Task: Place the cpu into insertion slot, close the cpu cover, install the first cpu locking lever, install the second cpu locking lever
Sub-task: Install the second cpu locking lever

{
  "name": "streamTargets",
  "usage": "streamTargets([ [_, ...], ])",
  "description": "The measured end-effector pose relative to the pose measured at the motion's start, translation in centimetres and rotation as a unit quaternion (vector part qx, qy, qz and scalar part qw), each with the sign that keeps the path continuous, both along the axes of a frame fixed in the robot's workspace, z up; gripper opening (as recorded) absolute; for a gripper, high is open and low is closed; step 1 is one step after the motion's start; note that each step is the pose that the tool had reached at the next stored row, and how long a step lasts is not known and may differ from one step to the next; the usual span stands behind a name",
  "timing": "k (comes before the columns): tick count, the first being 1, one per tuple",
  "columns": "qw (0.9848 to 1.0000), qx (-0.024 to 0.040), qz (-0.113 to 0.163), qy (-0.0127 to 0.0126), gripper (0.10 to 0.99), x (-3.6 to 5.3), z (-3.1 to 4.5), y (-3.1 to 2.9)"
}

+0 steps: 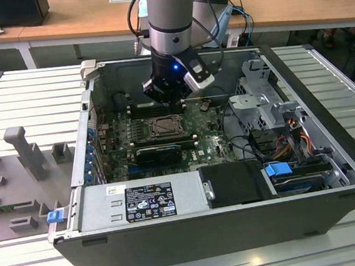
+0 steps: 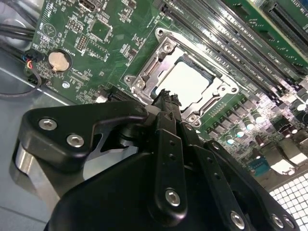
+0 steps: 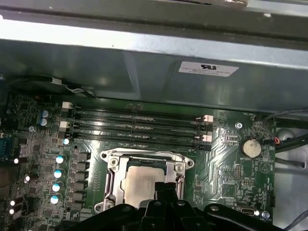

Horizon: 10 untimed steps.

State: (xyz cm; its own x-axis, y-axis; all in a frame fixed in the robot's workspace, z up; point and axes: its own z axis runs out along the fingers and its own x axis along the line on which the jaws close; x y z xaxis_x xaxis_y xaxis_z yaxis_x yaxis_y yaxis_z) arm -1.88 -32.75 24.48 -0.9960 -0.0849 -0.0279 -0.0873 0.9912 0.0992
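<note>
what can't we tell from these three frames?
- Near edge of the pale square cpu: covered by the black end effector in both wrist views.
- Locking levers' state: blocked there too.
- Silvery cpu cover frame: lower side hidden.
- Square dark-framed insertion slot in the exterior view: too small for detail.

Arm [image 1: 170, 20]: silver-grey cylindrical tube, pale blue band at top joint, small blue light glowing low on wrist. Black cables loop beside it. White-grey camera module [image 1: 198, 75] clamped at wrist. Gripper [image 2: 166, 98]: matte black, angular linkage plates, silver screw heads, ridged fingertips.
</note>
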Motion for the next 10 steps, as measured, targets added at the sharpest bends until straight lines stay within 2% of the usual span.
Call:
streamTargets([
  [4, 1.0000, 0.0000, 0.000, 0.0000, 0.106, 0.00, -0.02, -0.23],
  [9, 1.0000, 0.0000, 0.000, 0.0000, 0.106, 0.00, -0.11, -0.93],
  [10, 1.0000, 0.0001, 0.000, 0.0000, 0.106, 0.00, -0.12, -1.23],
])
